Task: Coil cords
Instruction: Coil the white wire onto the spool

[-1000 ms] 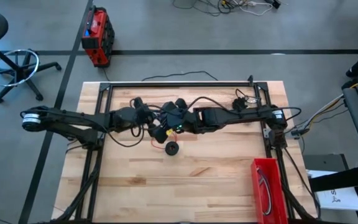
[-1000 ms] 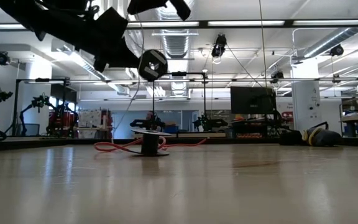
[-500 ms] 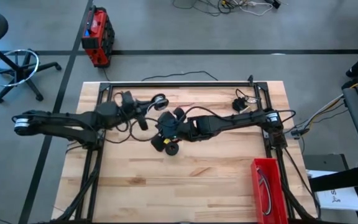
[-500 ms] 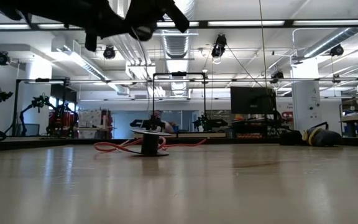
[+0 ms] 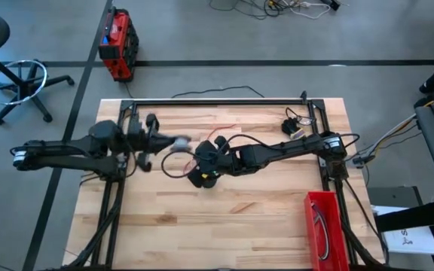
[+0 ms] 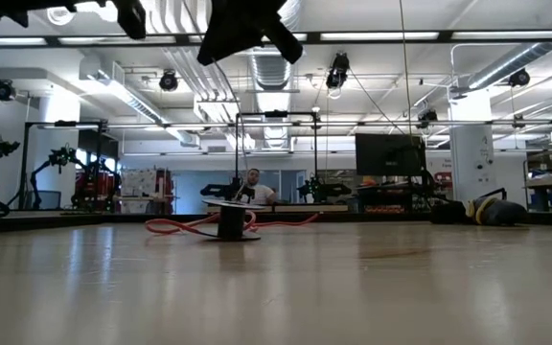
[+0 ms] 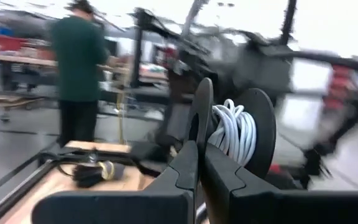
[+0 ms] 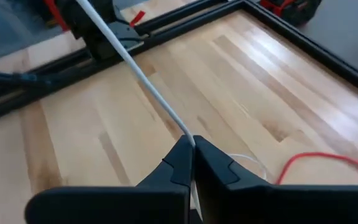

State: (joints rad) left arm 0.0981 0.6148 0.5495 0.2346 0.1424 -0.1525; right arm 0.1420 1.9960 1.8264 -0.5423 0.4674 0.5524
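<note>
Left hand (image 7: 199, 163) pinching spool (image 7: 232, 134) of white cord (image 7: 234, 129) above desk (image 5: 239, 218). Right hand (image 8: 191, 158) pinching white cord mid-desk, far from edges.

light: bright, even, ceiling strip lights (image 6: 372, 36) overhead | shadows: faint on desk (image 5: 239, 218) | blur: left wrist view smeared | low view: arms silhouetted

The table (image 5: 262, 211) is pale wood planks with visible grain and a light satin sheen. The white cord (image 8: 135, 68) looks like smooth, slightly glossy plastic, and so does the red cord (image 8: 316, 160). Both grippers' fingers (image 8: 185, 165) are matt black plastic, like the spool (image 7: 263, 134).
</note>
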